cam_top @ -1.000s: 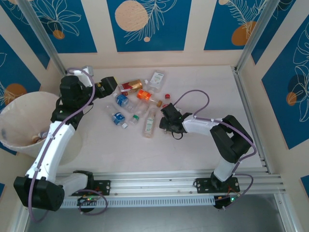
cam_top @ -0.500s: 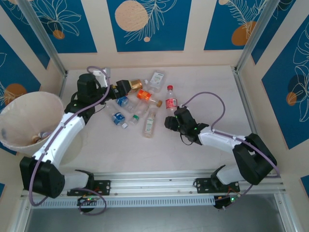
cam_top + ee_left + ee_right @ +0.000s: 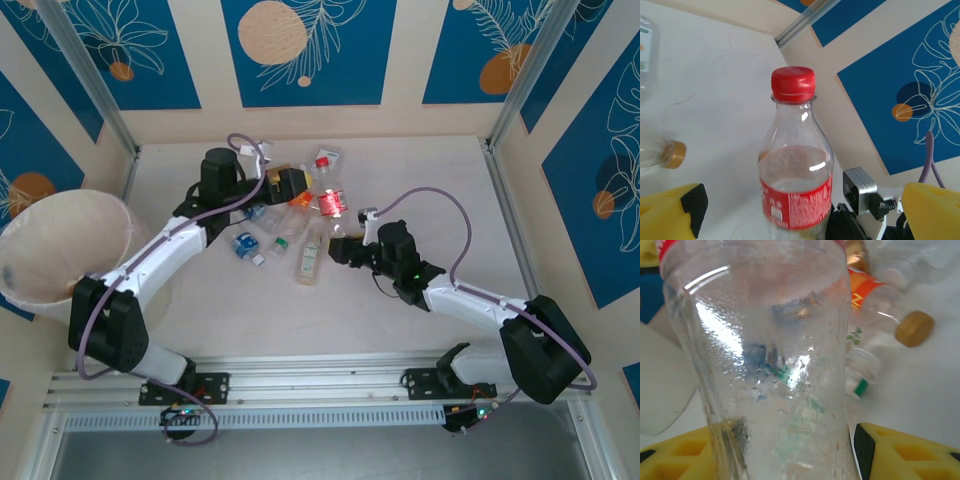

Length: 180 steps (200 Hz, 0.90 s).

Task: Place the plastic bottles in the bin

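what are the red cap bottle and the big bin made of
Red-cap bottle: clear glossy plastic, likely thin; the background shows through it and highlights are sharp. Its cap: opaque ribbed plastic. Bin: seemingly translucent plastic, pale cream, duller; light glows through its wall.

The plastic bottles [image 3: 310, 258] lie clustered on the table [image 3: 430, 180], right of the bin [image 3: 50, 240].

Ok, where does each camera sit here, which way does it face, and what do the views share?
Top external: above and behind the robot, looking down on the table, the bin, the left arm and right arm.
Left wrist: on the left arm, facing the red-labelled bottle; the open left hand flanks it.
Right wrist: on the right arm, close against that bottle, gripped in the right hand.
Shared: all three views show the red-labelled bottle.
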Motion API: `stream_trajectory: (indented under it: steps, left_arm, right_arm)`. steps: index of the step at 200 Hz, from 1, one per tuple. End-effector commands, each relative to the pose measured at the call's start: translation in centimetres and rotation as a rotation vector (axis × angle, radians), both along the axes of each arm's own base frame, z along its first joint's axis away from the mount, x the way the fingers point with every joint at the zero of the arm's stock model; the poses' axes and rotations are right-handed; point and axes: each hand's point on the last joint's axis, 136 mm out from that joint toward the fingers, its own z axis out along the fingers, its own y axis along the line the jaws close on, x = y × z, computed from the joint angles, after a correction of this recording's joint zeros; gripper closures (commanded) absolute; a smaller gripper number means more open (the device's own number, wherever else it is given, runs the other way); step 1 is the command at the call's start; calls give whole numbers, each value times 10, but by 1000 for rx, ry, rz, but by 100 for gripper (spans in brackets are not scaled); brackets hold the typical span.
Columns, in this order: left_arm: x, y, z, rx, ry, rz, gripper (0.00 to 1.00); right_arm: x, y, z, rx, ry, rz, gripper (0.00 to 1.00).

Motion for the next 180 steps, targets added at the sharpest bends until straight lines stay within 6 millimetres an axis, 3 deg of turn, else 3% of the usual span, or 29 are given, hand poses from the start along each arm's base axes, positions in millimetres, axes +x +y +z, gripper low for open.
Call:
stream_trajectory:
  steps: [1, 25, 55, 85, 127, 151, 162, 180]
  left_arm:
    - [1, -15, 32, -98, -52, -66, 0]
    - [15, -4, 27, -30, -77, 35, 1]
    - [23, -1, 27, 0, -96, 74, 10]
    - [26, 3, 21, 29, -99, 94, 39]
    - [18, 2, 24, 22, -122, 67, 61]
    - [15, 2, 21, 43, -118, 56, 82]
    - [15, 5, 18, 53, -108, 71, 99]
    - [15, 7, 19, 62, -114, 82, 100]
  right_arm:
    - [-11, 21, 30, 63, -99, 136, 67]
    - [-18, 32, 39, 89, -120, 208, 67]
    - [-29, 47, 47, 98, -130, 310, 66]
    - [-33, 59, 50, 91, -127, 361, 66]
    - [-36, 67, 47, 77, -105, 395, 65]
    - [-35, 67, 48, 79, -103, 395, 63]
    - [-35, 68, 50, 80, -102, 398, 61]
    - [-34, 68, 52, 69, -82, 407, 50]
